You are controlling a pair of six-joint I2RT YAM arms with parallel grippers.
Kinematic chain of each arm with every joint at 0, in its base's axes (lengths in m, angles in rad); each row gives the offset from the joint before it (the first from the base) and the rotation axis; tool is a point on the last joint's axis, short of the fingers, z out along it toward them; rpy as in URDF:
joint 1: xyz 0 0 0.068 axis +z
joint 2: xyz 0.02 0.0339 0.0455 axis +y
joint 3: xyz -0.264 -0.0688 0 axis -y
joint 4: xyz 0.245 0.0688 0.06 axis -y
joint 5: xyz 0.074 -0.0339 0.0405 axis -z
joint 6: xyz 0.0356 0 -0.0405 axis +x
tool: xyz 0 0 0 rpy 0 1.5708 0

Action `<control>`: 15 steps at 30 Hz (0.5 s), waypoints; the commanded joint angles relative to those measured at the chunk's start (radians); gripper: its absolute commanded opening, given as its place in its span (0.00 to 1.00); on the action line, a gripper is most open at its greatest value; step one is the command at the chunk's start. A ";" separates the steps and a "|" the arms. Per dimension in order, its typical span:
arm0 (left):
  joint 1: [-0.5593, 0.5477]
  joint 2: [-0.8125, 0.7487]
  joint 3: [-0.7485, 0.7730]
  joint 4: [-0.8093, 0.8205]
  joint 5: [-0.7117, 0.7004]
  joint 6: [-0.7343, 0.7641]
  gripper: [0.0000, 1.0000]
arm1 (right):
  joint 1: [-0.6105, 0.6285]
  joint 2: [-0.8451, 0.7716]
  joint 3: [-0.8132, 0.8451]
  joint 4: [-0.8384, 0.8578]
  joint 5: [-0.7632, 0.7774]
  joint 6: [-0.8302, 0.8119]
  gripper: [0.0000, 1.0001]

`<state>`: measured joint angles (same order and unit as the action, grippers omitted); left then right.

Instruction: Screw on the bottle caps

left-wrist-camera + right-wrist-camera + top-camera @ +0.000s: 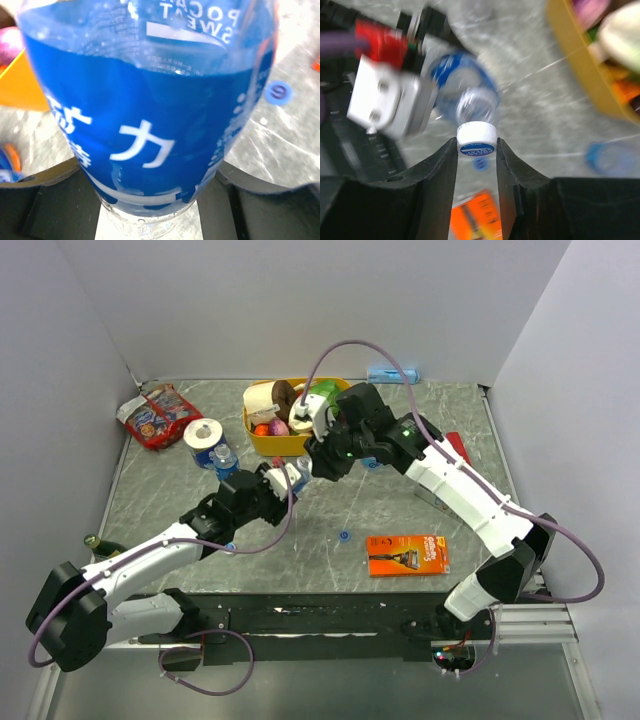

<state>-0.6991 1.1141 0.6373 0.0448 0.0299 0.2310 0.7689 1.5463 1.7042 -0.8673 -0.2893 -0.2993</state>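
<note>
Jaws of your right gripper (476,150) pinch the bottle cap (476,136) between them.
Cap sits on the bottle (150,125), whose body your left gripper (155,200) clamps.

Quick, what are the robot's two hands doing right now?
Left gripper: closed on the bottle, holding it at its blue label.
Right gripper: closed on the bottle cap at that bottle's mouth.

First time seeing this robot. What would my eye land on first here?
Mid-table, the two arms meet over one small bottle: the left hand clamps its blue label while the right hand pinches the cap at its top. Behind them sits a yellow bin crammed with colourful odds and ends.
</note>
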 commanded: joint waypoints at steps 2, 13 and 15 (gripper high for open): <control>0.013 -0.005 0.090 0.083 -0.085 -0.091 0.01 | -0.065 -0.006 0.047 -0.124 -0.194 0.187 0.63; 0.027 0.007 0.125 -0.042 0.157 -0.093 0.01 | -0.125 -0.220 -0.094 -0.138 -0.128 -0.153 0.65; 0.029 -0.014 0.142 -0.042 0.172 -0.104 0.01 | -0.126 -0.276 -0.208 -0.086 -0.110 -0.188 0.65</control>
<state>-0.6773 1.1217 0.7078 0.0086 0.1108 0.1661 0.6449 1.3594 1.6814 -1.0042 -0.4343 -0.3485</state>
